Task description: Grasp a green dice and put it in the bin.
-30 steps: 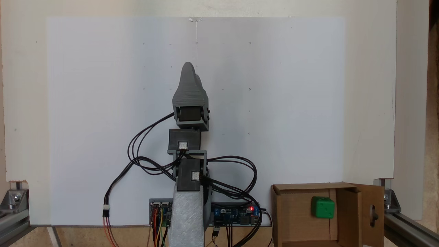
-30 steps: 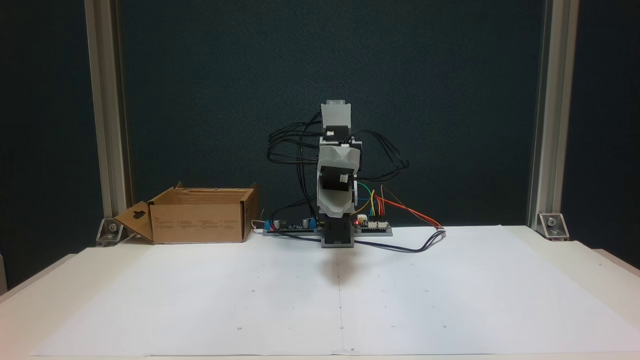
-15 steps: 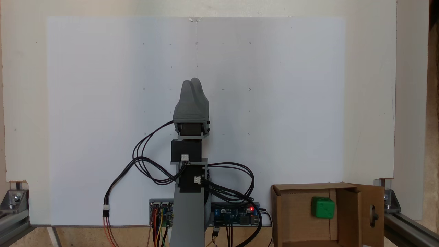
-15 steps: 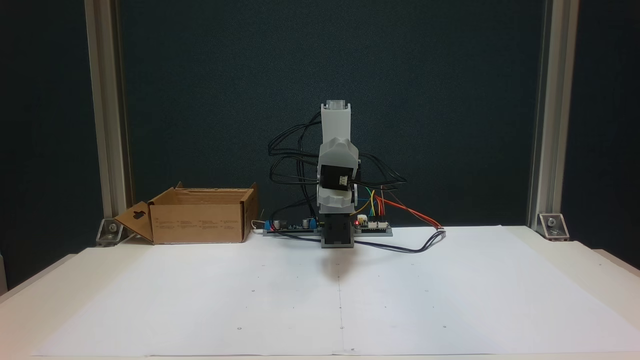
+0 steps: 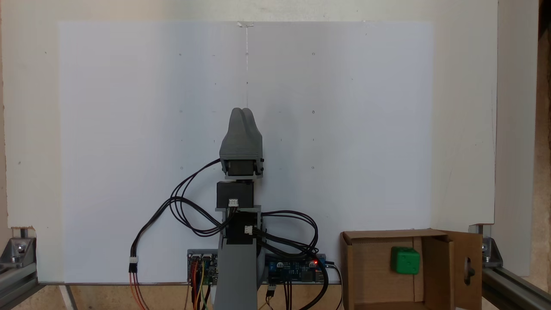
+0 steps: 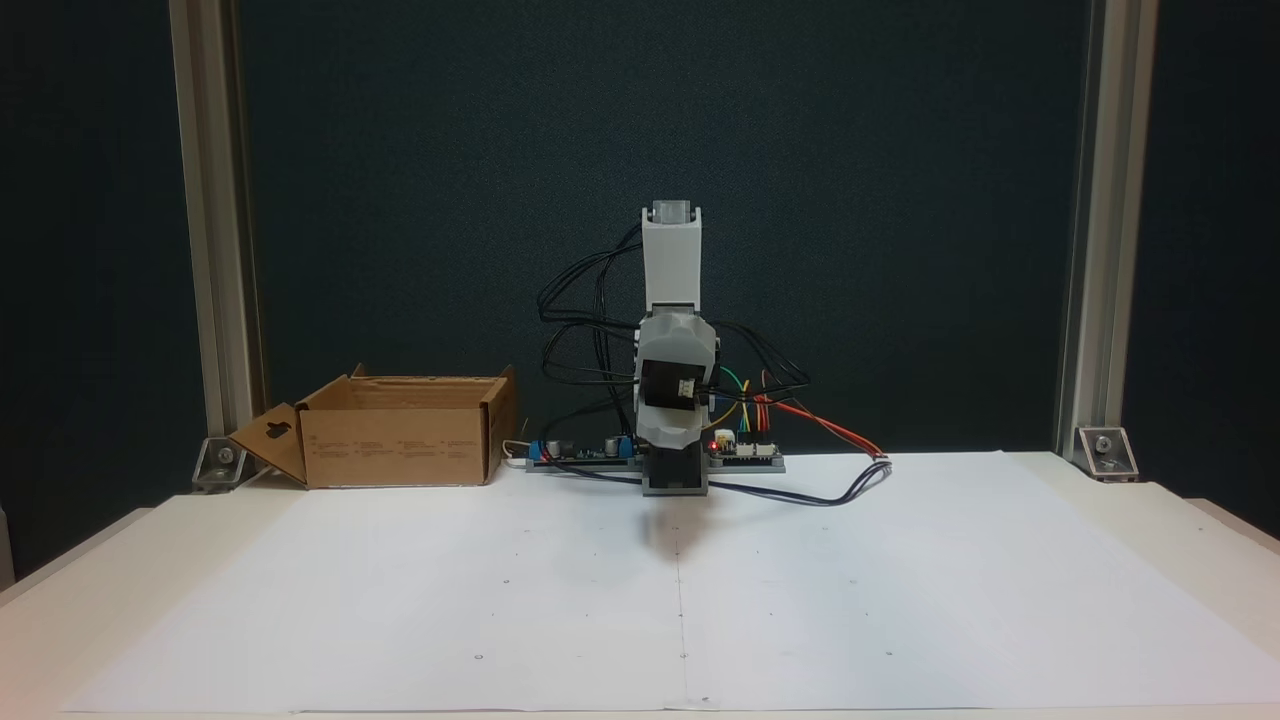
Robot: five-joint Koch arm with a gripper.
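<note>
View from above, arm: you have drawn the gripper (image 5: 242, 110) back toward the base over the last second; its tips sat further out over the white sheet (image 5: 107, 129) a second ago and now lie nearer the servo stack.
View from above, pincer: the two tips are pressed together with nothing between them.
View from above, dice: the green dice (image 5: 405, 260) lies inside the bin (image 5: 370, 275), just beside the inner flap, and has not moved across the three moments.
Front view, arm: you see the forearm folded lower than a second ago, the gripper (image 6: 672, 444) now tucked down in front of the base; from here you cannot tell how the jaws stand.
Front view, bin: the box (image 6: 395, 442) stands by the left post, flap with the keyhole cutout splayed outward; the dice is hidden behind its wall.
Meaning for you: the drop looks done, and this retreat reads as homing.
</note>
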